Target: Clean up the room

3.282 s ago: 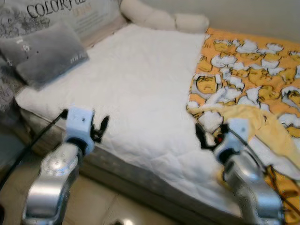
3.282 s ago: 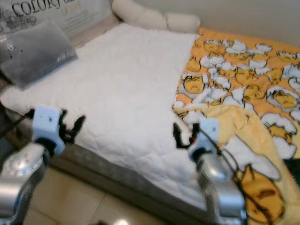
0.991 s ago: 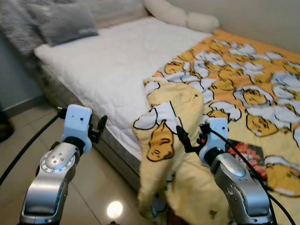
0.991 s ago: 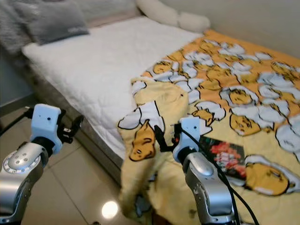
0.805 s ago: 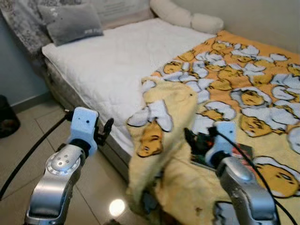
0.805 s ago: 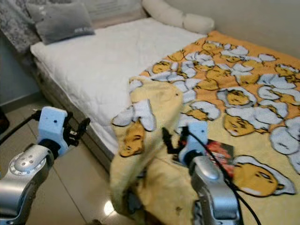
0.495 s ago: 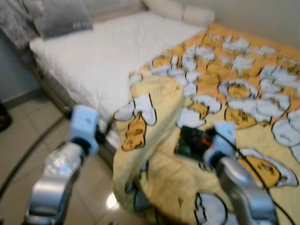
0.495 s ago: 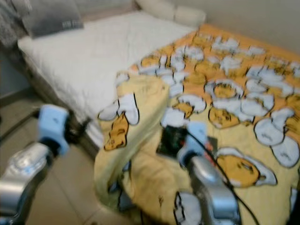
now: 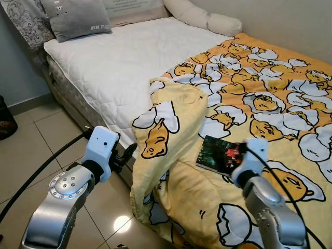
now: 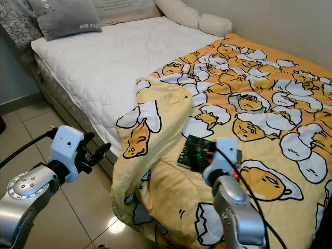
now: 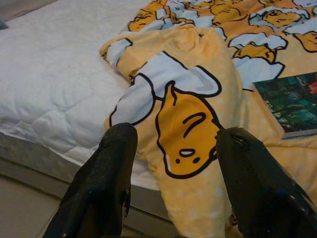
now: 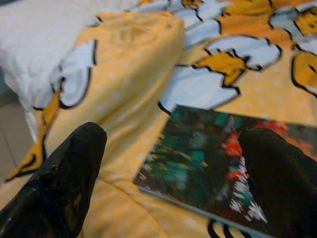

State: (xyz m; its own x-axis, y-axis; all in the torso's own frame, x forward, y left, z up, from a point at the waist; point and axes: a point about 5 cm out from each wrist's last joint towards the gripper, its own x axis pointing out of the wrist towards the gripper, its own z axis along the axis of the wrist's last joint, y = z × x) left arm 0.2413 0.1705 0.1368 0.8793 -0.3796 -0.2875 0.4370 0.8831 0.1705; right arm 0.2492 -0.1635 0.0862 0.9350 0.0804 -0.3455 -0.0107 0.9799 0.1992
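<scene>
A yellow blanket (image 9: 270,88) printed with cartoon eggs covers the right part of the bed. Its near corner (image 9: 166,124) is folded back in a hump and hangs over the bed's edge to the floor. A dark green book (image 9: 218,154) lies flat on the blanket just right of the hump. My right gripper (image 12: 173,134) is open and hovers over the book's (image 12: 213,158) near edge, with nothing held. My left gripper (image 11: 176,136) is open beside the bed's edge, pointing at the hanging blanket corner (image 11: 183,124) and a short way from it.
The bare white mattress (image 9: 124,57) fills the bed's left part, with a grey pillow (image 9: 78,21) and a white bolster (image 9: 202,18) at its head by the wall. Tiled floor (image 9: 36,145) lies to the left. A black cable (image 9: 41,171) trails from my left arm.
The view has swung and steadied from a blur. My right gripper has moved from beside the blanket hump to over the book. The left gripper stays open by the bed's edge.
</scene>
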